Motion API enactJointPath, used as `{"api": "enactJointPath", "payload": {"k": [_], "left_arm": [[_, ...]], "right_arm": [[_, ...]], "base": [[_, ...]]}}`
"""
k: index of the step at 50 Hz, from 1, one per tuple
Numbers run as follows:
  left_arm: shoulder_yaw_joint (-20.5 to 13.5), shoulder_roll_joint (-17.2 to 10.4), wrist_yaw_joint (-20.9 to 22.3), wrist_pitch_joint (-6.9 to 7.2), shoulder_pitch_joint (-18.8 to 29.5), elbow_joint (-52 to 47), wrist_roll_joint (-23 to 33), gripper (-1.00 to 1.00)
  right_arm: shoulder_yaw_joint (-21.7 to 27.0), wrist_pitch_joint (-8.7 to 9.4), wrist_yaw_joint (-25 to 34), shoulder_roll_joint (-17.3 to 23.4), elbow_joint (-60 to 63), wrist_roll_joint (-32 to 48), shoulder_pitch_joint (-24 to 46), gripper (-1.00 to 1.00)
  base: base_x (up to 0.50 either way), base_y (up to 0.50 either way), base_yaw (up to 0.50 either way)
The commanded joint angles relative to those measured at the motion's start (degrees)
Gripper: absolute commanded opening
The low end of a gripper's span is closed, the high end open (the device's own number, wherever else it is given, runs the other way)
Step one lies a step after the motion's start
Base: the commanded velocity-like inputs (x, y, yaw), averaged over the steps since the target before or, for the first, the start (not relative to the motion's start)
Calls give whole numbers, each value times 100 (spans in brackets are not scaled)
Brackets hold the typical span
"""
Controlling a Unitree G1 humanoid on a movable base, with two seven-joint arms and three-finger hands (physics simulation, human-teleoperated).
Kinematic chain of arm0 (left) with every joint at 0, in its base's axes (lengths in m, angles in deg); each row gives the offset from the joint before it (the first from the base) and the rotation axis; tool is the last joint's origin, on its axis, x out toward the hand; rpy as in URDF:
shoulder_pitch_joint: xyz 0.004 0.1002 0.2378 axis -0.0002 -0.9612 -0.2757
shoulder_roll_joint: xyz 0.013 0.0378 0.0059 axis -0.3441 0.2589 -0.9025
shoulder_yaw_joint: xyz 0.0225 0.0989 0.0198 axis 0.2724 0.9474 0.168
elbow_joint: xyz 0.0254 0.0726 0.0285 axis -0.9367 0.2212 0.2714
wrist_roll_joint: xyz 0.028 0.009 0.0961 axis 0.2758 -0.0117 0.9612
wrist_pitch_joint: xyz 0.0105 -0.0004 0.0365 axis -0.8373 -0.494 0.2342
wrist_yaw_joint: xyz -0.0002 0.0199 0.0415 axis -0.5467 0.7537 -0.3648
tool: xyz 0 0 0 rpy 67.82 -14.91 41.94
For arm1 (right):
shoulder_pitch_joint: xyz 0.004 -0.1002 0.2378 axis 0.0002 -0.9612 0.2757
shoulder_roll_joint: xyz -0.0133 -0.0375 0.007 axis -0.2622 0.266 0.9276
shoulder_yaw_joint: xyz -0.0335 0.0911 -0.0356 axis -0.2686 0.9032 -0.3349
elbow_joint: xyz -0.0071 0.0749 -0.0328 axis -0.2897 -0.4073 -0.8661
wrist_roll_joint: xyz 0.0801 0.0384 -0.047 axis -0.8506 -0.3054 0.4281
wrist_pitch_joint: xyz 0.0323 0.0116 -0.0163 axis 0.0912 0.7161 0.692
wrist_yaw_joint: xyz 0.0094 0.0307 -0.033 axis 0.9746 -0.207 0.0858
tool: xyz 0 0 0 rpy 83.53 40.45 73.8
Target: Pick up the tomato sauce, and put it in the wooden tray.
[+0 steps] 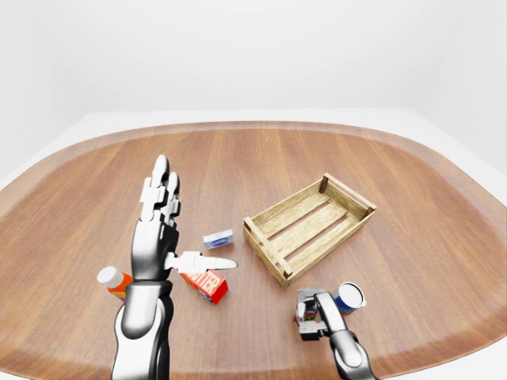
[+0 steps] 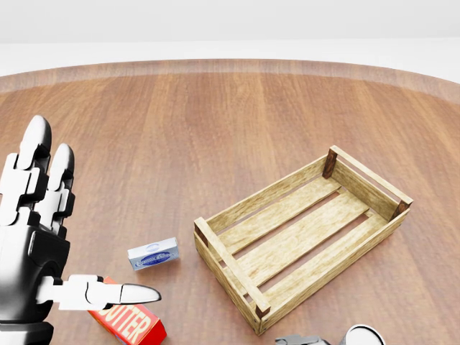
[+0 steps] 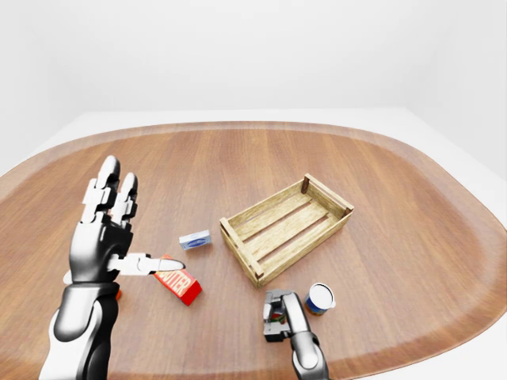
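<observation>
Right hand (image 3: pixel 279 315): in the head view only its top edge clears the bottom border, just below the wooden tray (image 2: pixel 302 237); grip not discernible.
Can (image 1: pixel 349 298), right of that hand: label too small to read; cut by the head view's bottom edge.
Red butter box (image 2: pixel 129 325), left of the tray: partly hidden behind the left hand (image 2: pixel 36 237).
Orange-capped item (image 1: pixel 112 280): mostly hidden behind the left arm.

Left robot hand (image 1: pixel 162 229) raised, fingers spread.
</observation>
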Motion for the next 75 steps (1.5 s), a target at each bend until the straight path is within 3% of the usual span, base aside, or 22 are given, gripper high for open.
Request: {"api": "enactJointPath", "payload": {"k": [1,13,22,36,51,65,71,75], "left_arm": [[24,4,-4,0,-26,-57,11,100],[37,4,1,0,-29,-165,15,100],[4,1,0,0,-4,-171,21,100],[-36,-10,4,0,43,-148,29,100],[-53,-14,8,0,66,-94,37,100],[-17,-5,2,0,43,-105,44,100],[-4,-3,-4,0,41,-80,49,100],[-8,-6,0,0,47,-118,45,100]], "right_arm": [[-42,0,-50,2,216,82,-59,-100],[-47,41,111,9,833,-25,-156,-100],[-295,1000,369,101,2637,-119,-659,-100],[-673,1000,534,556,4896,-83,-1242,-100],[-263,1000,1506,449,6310,837,-645,-100],[306,1000,2799,326,6924,1738,681,-100],[544,1000,3014,353,6450,1903,1408,-100],[942,1000,2733,451,5088,1718,2211,-100]], "base": [[0,0,0],[0,0,0],[0,0,0],[0,0,0],[0,0,0],[0,0,0],[0,0,0],[0,0,0]]}}
